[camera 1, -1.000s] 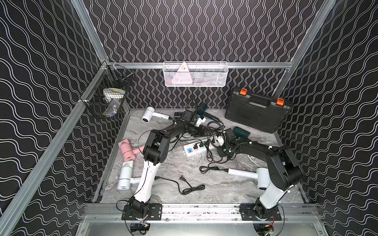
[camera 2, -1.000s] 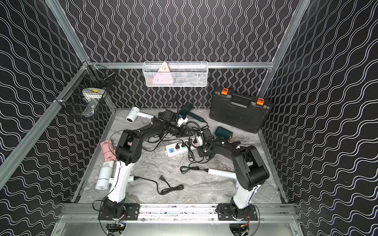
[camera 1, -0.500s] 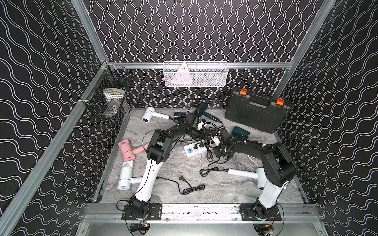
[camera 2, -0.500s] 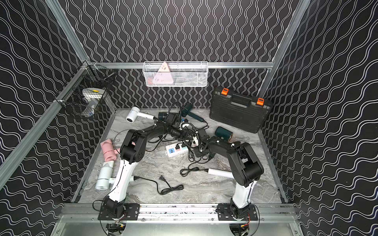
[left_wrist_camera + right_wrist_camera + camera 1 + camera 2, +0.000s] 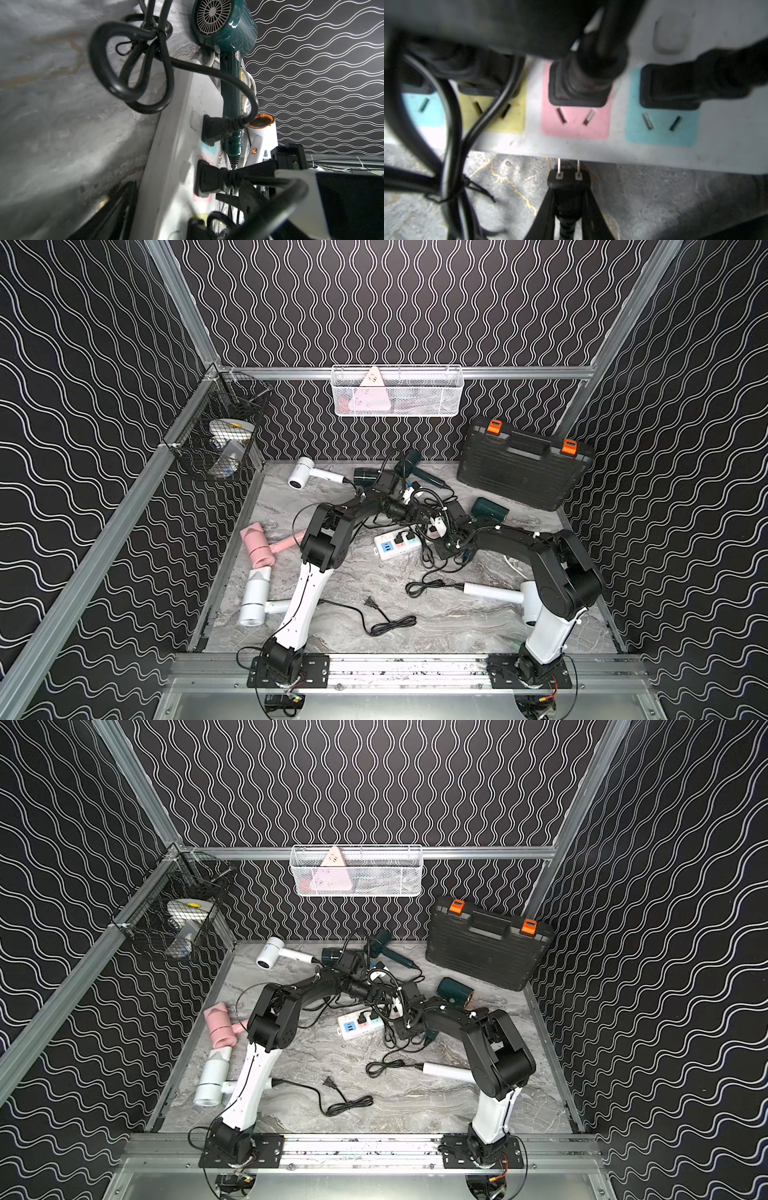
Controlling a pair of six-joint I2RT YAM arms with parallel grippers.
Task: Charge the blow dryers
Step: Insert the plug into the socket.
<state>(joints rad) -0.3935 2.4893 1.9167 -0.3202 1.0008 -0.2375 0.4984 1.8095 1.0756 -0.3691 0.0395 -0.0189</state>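
Note:
Several blow dryers lie around a white power strip (image 5: 395, 546): dark green ones (image 5: 490, 510) (image 5: 409, 460) (image 5: 365, 475), white ones (image 5: 301, 475) (image 5: 253, 597) (image 5: 528, 601) and a pink one (image 5: 259, 545). My right gripper (image 5: 568, 193) is shut on a black two-pin plug (image 5: 568, 178), whose prongs point at the strip's side edge (image 5: 612, 153) below the pink socket (image 5: 576, 122). Black plugs sit in the pink, yellow and blue sockets. My left gripper (image 5: 434, 524) is open and straddles the strip (image 5: 170, 145) among tangled cords.
A black toolcase with orange latches (image 5: 523, 464) leans at the back right. A white wire basket (image 5: 397, 391) hangs on the back wall and a black one (image 5: 218, 439) on the left rail. A loose cord with plug (image 5: 374, 608) lies near the front.
My left arm has shifted slightly over the strip, staying open. The right gripper keeps the plug at the strip; its elbow shifted slightly.

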